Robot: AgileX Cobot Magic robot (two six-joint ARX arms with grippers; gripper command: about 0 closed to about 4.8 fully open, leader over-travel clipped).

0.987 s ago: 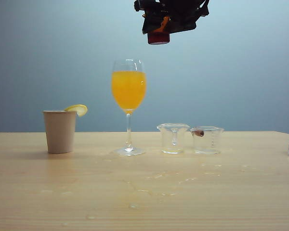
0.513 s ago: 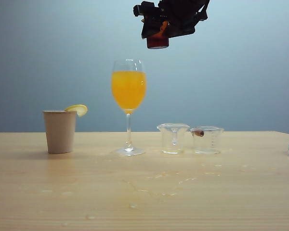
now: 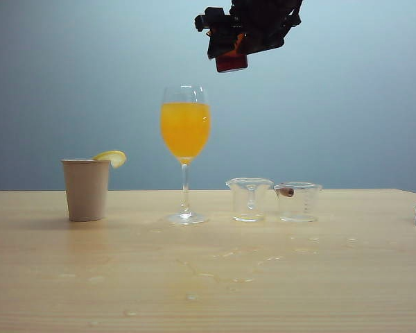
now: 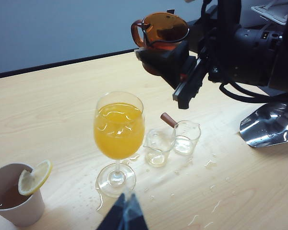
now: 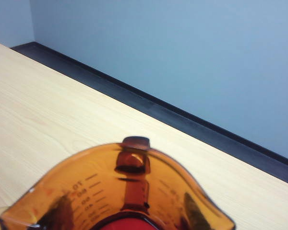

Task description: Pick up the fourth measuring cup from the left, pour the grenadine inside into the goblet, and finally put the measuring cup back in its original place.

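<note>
Exterior view: right gripper (image 3: 230,54), fingers clamped on small dark red-brown see-through measuring cup (image 3: 231,62) of grenadine, high above desk (image 3: 208,277), beside tall clear orange-filled goblet (image 3: 185,152); early tilt risks missing rim; left gripper (image 4: 125,215) indeterminate.

from table height we face the goblet (image 3: 185,152) side-on, our left wrist view looks down on it too, and our right wrist view sits close over the fourth measuring cup (image 5: 120,191).

Small see-through beaker cup (image 4: 161,31): amber-brown, red liquid (image 5: 127,225)
Tall stemmed glass (image 3: 185,149): bright orange juice (image 3: 185,128)
Paper cup (image 3: 86,189): beige
Surface (image 3: 208,277): pale woodgrain
</note>
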